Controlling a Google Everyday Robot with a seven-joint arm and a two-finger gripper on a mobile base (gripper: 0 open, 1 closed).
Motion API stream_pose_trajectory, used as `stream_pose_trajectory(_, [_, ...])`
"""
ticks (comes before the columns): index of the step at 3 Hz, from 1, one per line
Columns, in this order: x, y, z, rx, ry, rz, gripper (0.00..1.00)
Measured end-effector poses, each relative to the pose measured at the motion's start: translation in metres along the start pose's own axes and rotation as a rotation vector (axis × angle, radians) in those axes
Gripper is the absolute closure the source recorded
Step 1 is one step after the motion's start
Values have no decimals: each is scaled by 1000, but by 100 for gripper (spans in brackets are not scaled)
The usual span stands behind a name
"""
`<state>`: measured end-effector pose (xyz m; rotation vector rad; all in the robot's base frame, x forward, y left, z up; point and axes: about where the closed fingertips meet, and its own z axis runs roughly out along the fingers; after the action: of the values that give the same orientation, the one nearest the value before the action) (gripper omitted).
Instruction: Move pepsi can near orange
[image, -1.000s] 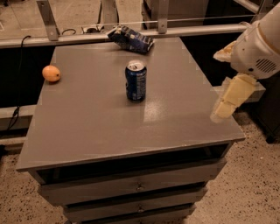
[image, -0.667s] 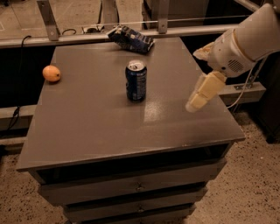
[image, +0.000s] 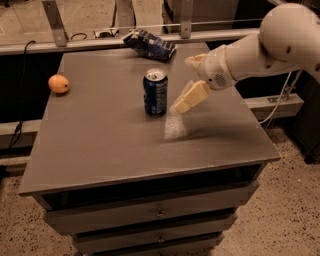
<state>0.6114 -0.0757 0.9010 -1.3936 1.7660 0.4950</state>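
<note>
while the pepsi can (image: 155, 93) stands on the table (image: 100, 150), the gripper (image: 182, 84) hangs just right of it, claw spread wide, holding nothing. the orange (image: 59, 83) sits far left of the can.

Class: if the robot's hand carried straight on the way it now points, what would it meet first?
Most likely the pepsi can. The hand hangs just right of it over the table, open and pointing left toward it. Depth is unclear, so it might pass slightly in front of it.
</note>
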Motion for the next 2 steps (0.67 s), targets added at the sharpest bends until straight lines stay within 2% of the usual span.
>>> stream_pose_trajectory(1, [-18, -9, 40, -15, -119, 26, 0])
stream_pose_trajectory(2, [-38, -3, 73, -56, -215, 59, 18])
